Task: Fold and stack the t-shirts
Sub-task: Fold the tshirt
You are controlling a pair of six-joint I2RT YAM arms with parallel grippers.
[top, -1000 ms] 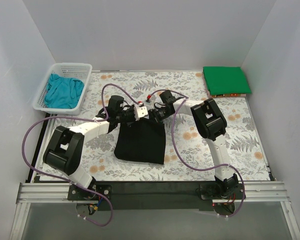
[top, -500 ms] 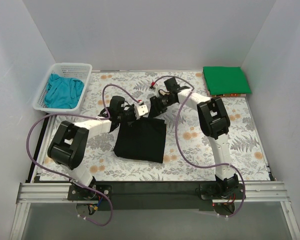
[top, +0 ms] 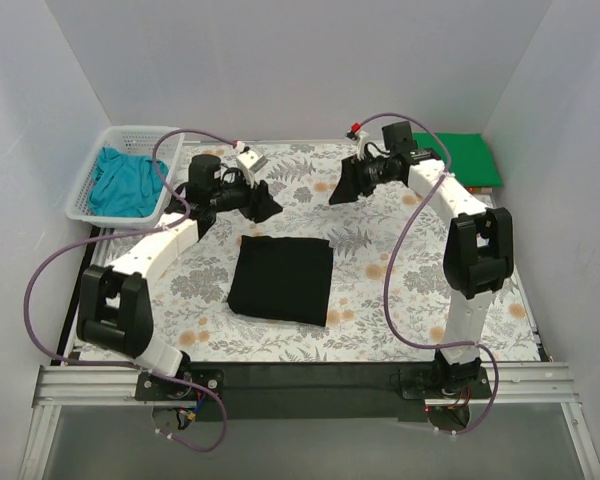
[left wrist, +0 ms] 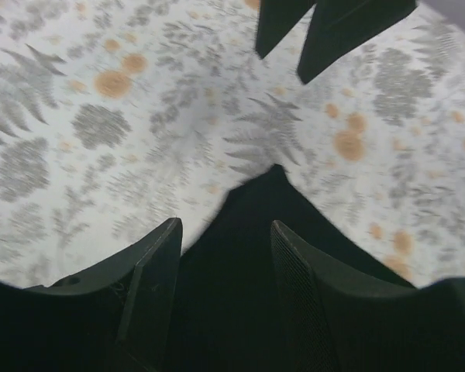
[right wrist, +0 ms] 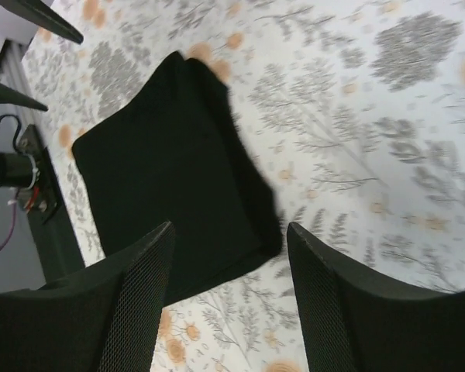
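Fingers (left wrist: pixel 149 283) of the left gripper (top: pixel 264 206) are shown parted, with nothing held between them; a corner of the black t-shirt (left wrist: pixel 252 213) is seen on the table below, through the gap. Fingers (right wrist: pixel 136 306) of the right gripper (top: pixel 342 190) are likewise spread apart and empty, and the same garment (right wrist: pixel 170 155) is seen lying flat beneath them in the right wrist view. Both grippers are raised above the table (top: pixel 400 290), beyond the far edge of the black t-shirt (top: pixel 282 280), the left one toward its far left corner and the right one toward its far right corner. Neither gripper is in contact with the cloth.

The black t-shirt is folded into a roughly square packet and is laid near the middle of the floral table cover, between the 2 arms. The green t-shirt (top: pixel 468 160) is folded at the far right corner of the table and is partly hidden by the right arm. The teal t-shirt (top: pixel 125 180) is bunched, unfolded, inside the white mesh basket (top: pixel 132 131) at the far left corner. All 3 shirts are well apart from 1 another.
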